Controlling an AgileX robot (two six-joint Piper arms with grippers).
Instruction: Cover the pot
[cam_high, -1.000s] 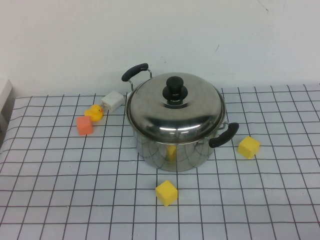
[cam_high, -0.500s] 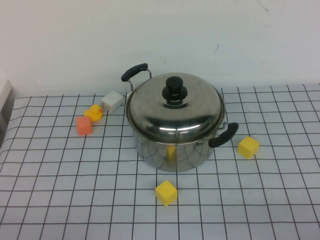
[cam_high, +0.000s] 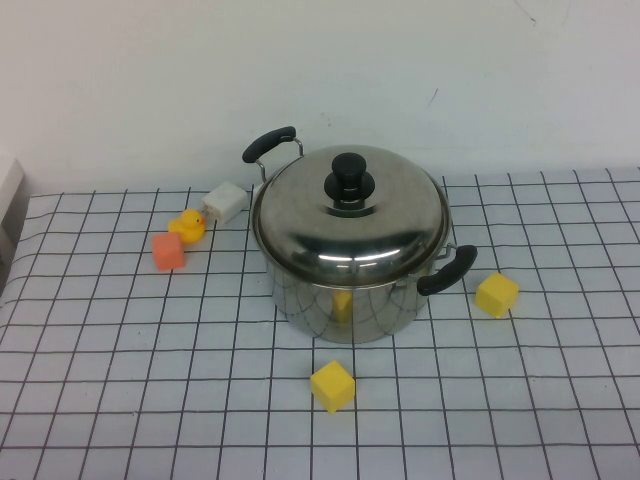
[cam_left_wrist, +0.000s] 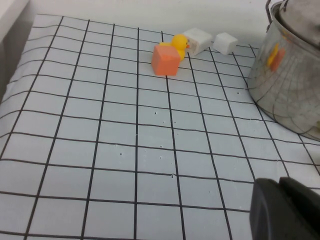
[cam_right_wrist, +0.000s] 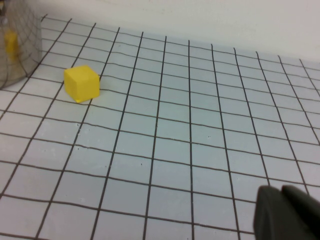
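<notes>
The large steel pot (cam_high: 345, 300) with two black side handles stands mid-table. The domed steel lid (cam_high: 350, 225) with its black knob (cam_high: 350, 178) sits on the pot's rim. Neither gripper shows in the high view. My left gripper (cam_left_wrist: 280, 184) is shut and empty, low over the cloth on the pot's left; the pot's wall (cam_left_wrist: 290, 85) shows in the left wrist view. My right gripper (cam_right_wrist: 281, 190) is shut and empty over the cloth on the pot's right; a sliver of the pot (cam_right_wrist: 15, 45) shows in the right wrist view.
A checked cloth (cam_high: 120, 360) covers the table. An orange cube (cam_high: 168, 250), a rubber duck (cam_high: 188, 225) and two white cubes (cam_high: 226, 202) lie left of the pot. One yellow cube (cam_high: 333, 385) lies in front, another (cam_high: 497, 294) on the right.
</notes>
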